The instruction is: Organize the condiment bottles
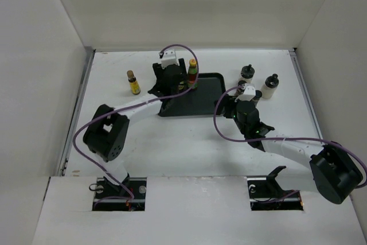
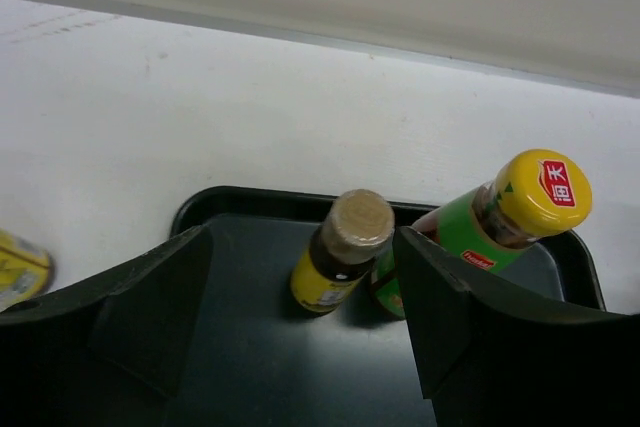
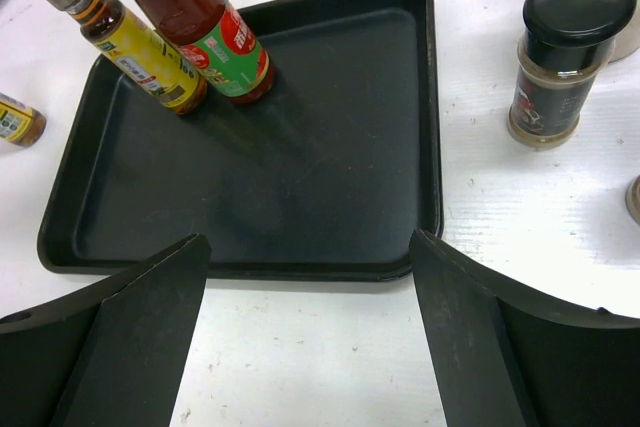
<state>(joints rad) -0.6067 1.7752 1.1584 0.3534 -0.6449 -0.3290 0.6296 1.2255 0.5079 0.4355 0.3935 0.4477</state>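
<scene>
The tall red-sauce bottle (image 1: 192, 73) with a yellow cap stands at the middle of the black tray's far side. A yellow-labelled, brown-capped bottle (image 2: 345, 252) stands right beside it in the tray. My left gripper (image 2: 305, 317) is open and empty over the tray, just short of these two bottles. The second yellow-labelled bottle (image 1: 133, 82) stands on the table left of the tray. My right gripper (image 3: 310, 337) is open and empty over the table at the tray's near right edge. A short dark jar (image 3: 560, 57) stands right of the tray. Two cream shakers (image 1: 247, 74) (image 1: 270, 86) stand beyond it.
The black tray (image 1: 206, 104) lies mid-table, most of its floor bare. White walls enclose the table on the left, back and right. The rim of another object (image 3: 634, 199) shows at the right edge of the right wrist view.
</scene>
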